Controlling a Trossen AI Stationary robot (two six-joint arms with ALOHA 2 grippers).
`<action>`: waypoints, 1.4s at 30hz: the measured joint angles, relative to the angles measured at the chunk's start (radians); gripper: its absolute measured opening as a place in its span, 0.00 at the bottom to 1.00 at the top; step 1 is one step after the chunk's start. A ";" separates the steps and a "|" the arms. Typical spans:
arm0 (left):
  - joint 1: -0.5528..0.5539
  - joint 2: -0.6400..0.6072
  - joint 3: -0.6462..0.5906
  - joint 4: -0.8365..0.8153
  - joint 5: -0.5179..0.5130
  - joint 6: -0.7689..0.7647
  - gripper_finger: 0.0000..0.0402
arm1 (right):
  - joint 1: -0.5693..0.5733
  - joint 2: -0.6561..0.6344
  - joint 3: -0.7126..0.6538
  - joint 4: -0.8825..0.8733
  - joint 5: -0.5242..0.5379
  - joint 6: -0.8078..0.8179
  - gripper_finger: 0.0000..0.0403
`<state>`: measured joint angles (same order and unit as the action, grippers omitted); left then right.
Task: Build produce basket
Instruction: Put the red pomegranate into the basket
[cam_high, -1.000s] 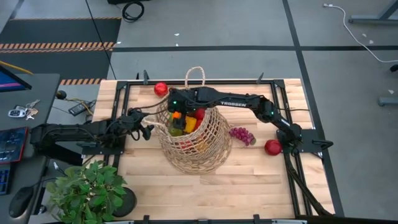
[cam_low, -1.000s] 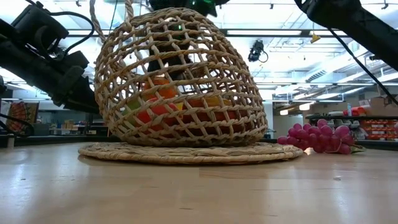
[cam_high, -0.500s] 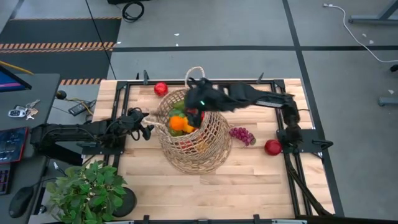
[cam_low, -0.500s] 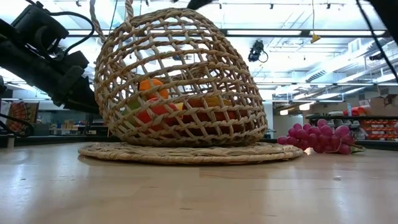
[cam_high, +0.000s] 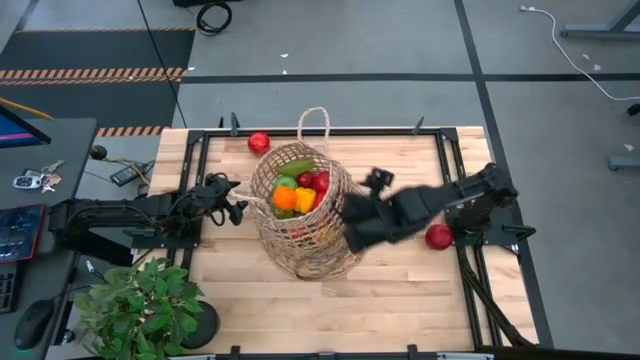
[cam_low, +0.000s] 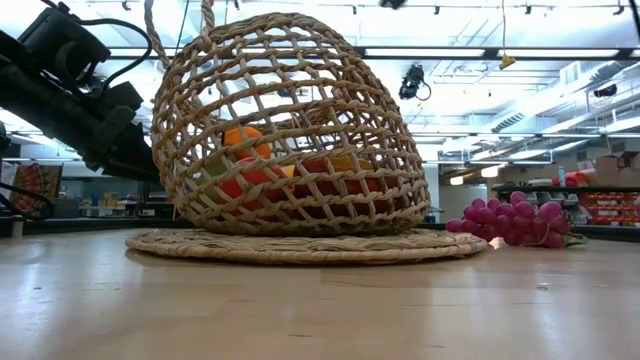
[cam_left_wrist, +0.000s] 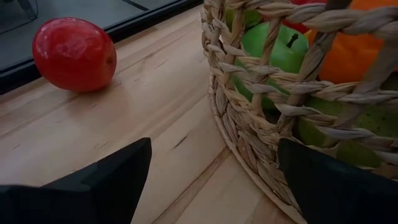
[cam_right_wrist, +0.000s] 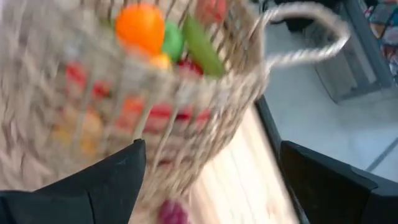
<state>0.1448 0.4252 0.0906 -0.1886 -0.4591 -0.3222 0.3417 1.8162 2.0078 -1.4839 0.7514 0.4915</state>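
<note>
Basket (cam_high: 305, 215) standing beside open left gripper (cam_high: 238, 205); right gripper (cam_high: 352, 228), open and empty, beside it for loading.

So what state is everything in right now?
Basket: upright, holding fruit.
Grapes: on the table, outside the basket.
Two red fruits: on the table, outside.
Left gripper: open, beside the basket.
Right gripper: open, empty.
</note>
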 joint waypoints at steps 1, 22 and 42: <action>0.000 0.000 0.000 0.000 0.000 0.000 0.89 | 0.019 -0.021 -0.064 0.005 0.000 0.038 0.92; 0.000 0.000 0.000 0.000 0.000 0.000 0.89 | 0.320 -0.261 -0.970 0.067 0.193 0.972 0.92; 0.000 0.000 0.000 0.000 0.000 0.000 0.89 | 0.441 -0.299 -1.029 0.158 0.132 0.883 0.92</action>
<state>0.1448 0.4248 0.0906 -0.1886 -0.4587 -0.3218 0.7832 1.5168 0.9791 -1.3260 0.8835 1.3743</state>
